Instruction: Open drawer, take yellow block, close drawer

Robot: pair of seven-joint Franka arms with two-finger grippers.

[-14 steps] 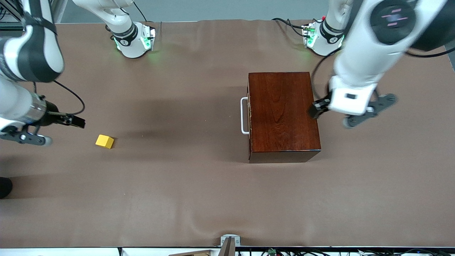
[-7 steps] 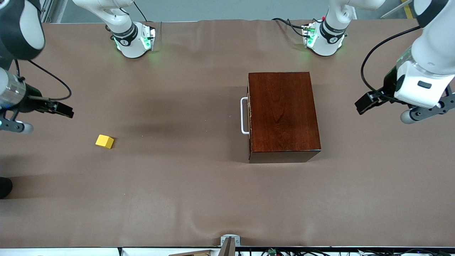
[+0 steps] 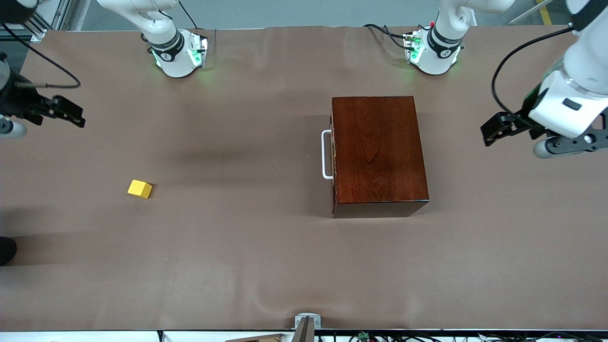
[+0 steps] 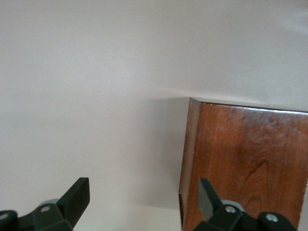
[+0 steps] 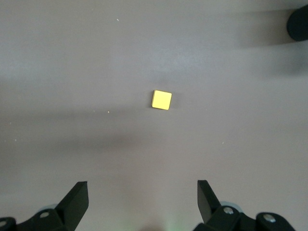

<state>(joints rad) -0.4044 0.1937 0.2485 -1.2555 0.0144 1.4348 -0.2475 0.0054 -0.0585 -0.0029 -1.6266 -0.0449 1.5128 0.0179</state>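
The dark reddish-brown wooden box (image 3: 377, 152) stands on the table toward the left arm's end. Its drawer is pushed in, and the white bar handle (image 3: 327, 154) faces the right arm's end. The yellow block (image 3: 139, 189) lies on the cloth toward the right arm's end, outside the box. My left gripper (image 3: 496, 129) hangs open and empty over bare cloth beside the box; its wrist view shows a box corner (image 4: 245, 163) past the open gripper (image 4: 144, 202). My right gripper (image 3: 71, 116) is open and empty over the cloth; its wrist view shows the block (image 5: 161, 100) lying apart from the gripper (image 5: 143, 202).
A brown cloth (image 3: 247, 247) covers the whole table. A dark round object (image 3: 7, 249) sits at the table's edge at the right arm's end, and also shows in the right wrist view (image 5: 298, 21). A small metal bracket (image 3: 306, 323) sits at the table's near edge.
The left gripper has swung off the box's edge, out toward the left arm's end. The right gripper has drawn away from the yellow block, toward the bases. Box and block have not moved.
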